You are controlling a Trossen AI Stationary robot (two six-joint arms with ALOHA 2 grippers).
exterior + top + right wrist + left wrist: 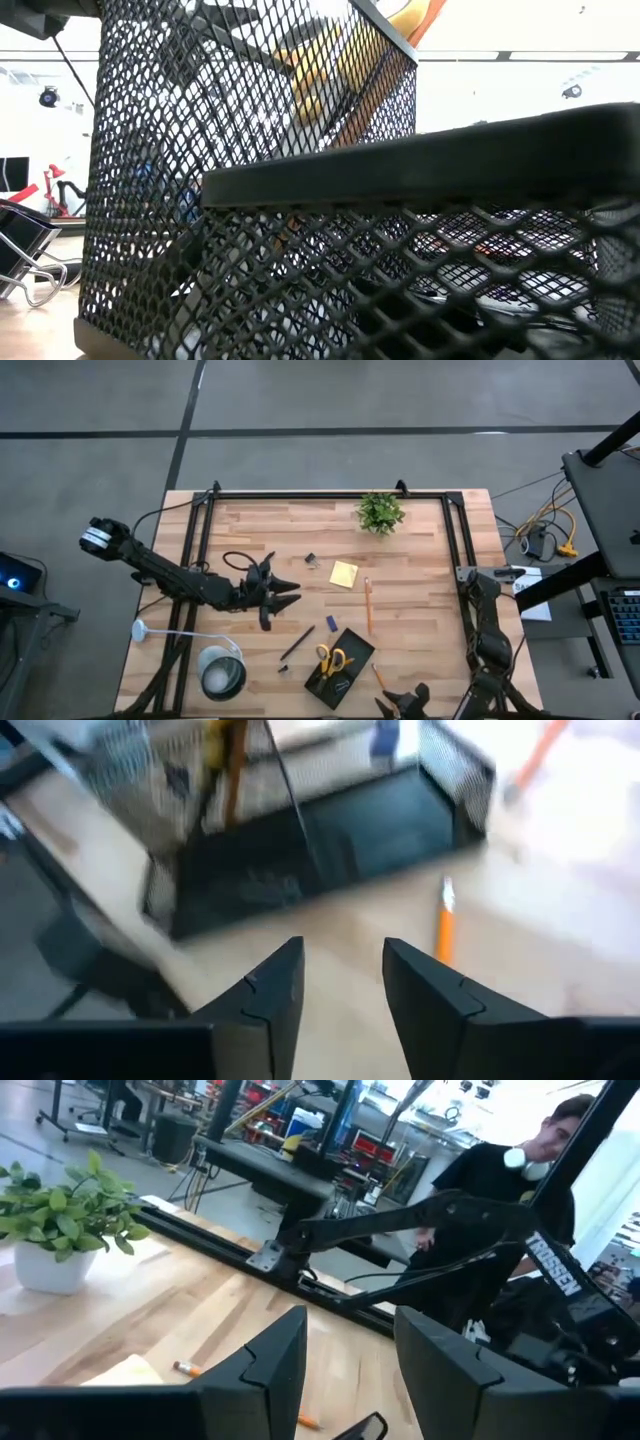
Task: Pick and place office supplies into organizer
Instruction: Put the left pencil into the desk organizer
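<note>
The black mesh organizer stands near the table's front edge, with the yellow-handled scissors in it. Loose on the wood lie a yellow sticky-note pad, a binder clip, an orange pencil, a blue piece and a black pen. A second orange pencil lies just right of the organizer. My right gripper is open at the front edge, pointing at the organizer and that pencil. My left gripper hovers open, left of the pad, with nothing between its fingers.
A small green potted plant stands at the far edge. A round silver-white lamp sits at the front left. A black frame runs around the table top. A person stands beyond the table's right side.
</note>
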